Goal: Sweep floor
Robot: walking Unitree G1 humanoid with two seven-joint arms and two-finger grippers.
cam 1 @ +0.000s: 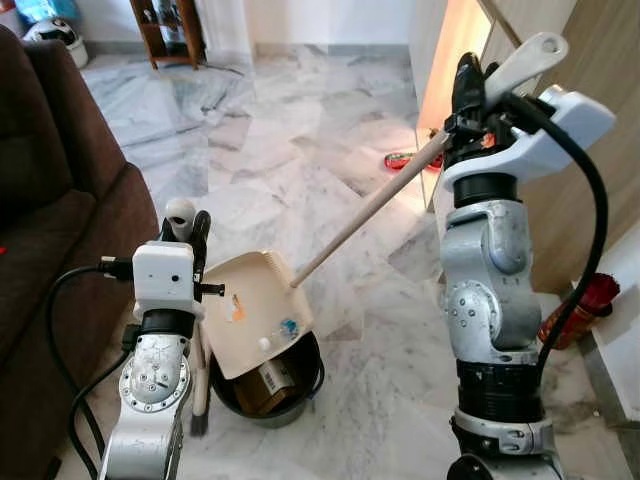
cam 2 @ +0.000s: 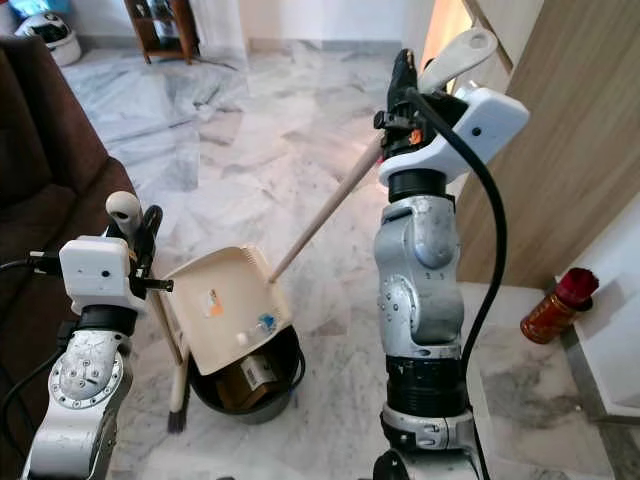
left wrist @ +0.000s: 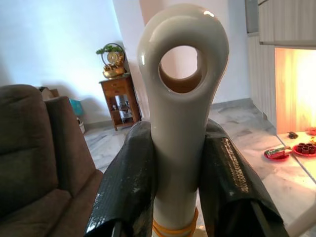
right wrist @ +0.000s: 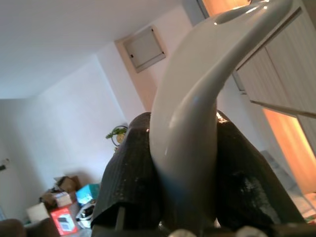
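Dustpan (cam 1: 258,310) tips scraps into the bin (cam 1: 268,388), right pincer (cam 1: 470,95) clamping its handle, left pincer (cam 1: 195,235) gripping the broom (cam 1: 182,215); sweeping looks nearly finished.

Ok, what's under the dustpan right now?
A dark bin sits under the tilted dustpan, with a brown box visible inside. The pan covers most of the bin's opening, so the rest of its contents can't be seen.

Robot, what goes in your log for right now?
step: emptying dustpan over bin | right gripper: shut on dustpan handle | left gripper: shut on broom handle | litter on pan
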